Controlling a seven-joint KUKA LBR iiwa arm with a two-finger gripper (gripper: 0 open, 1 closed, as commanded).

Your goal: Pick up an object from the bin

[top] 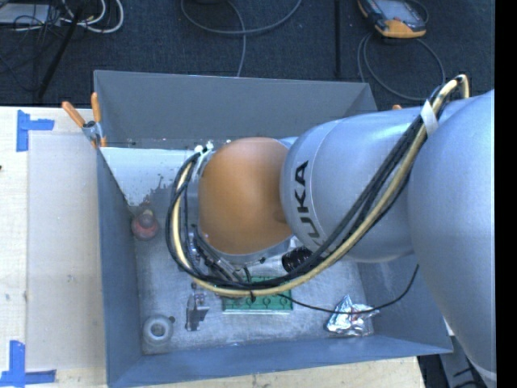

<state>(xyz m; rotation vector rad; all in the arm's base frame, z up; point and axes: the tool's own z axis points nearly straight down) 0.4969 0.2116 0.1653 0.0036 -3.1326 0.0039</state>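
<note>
Our claw hangs over the left middle of the bin; we cannot tell whether it is apart or together. To the left lies a small grey ring, probably light and stiff; we would grip across its rim.

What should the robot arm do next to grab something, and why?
Probably nudge the gripper a little toward the grey ring. That ring lies fairly near to it, in the near left corner of the bin. The reddish round thing by the left wall and the crumpled silver wrapper on the right lie farther off.
</note>
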